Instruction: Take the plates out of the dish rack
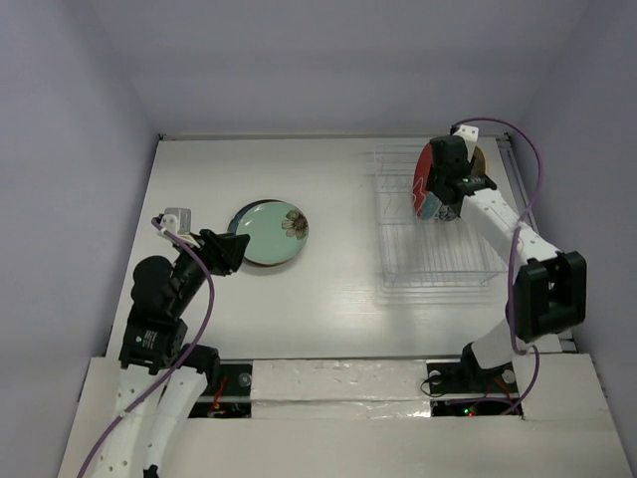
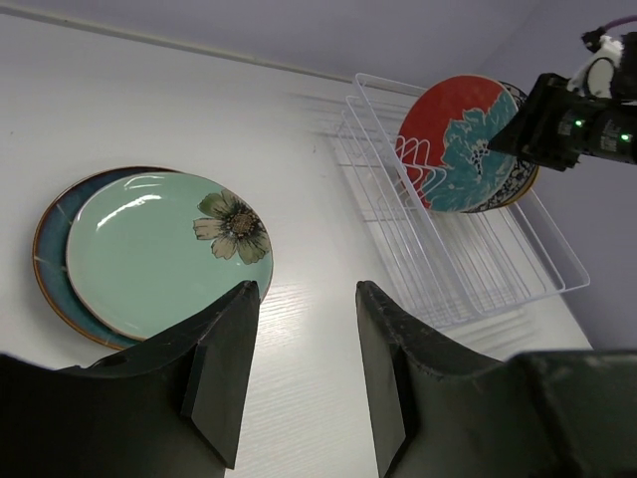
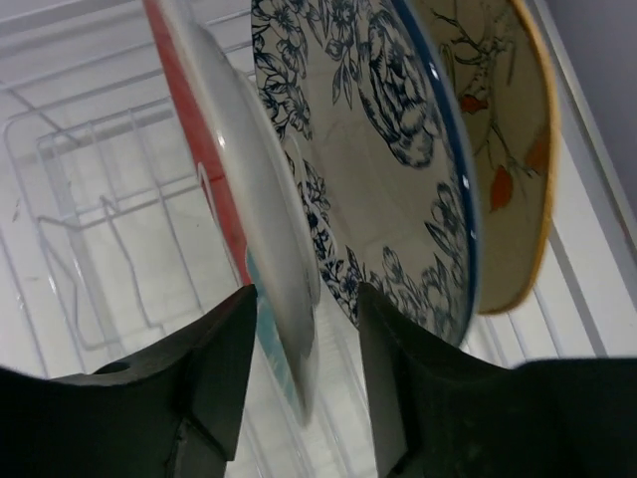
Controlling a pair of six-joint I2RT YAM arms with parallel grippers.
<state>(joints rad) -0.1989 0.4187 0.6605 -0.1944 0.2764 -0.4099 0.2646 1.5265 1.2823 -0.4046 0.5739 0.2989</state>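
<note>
Pulling third plate: right hand (image 3: 306,299) apart, astride red plate (image 3: 204,129) rim in rack (image 1: 438,271), upper right of top view, not clamped. Next: close, lift straight out. Left hand (image 2: 307,299) apart, empty, near stacked plates (image 1: 267,237).

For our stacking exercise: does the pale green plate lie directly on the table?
No, the pale green plate rests on top of the dark teal plate.

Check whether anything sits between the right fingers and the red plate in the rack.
Nothing visible does. The red plate has its rim in the gap between the right fingers, not yet pinched. The blue floral plate stands close behind it, beside one finger.
</note>
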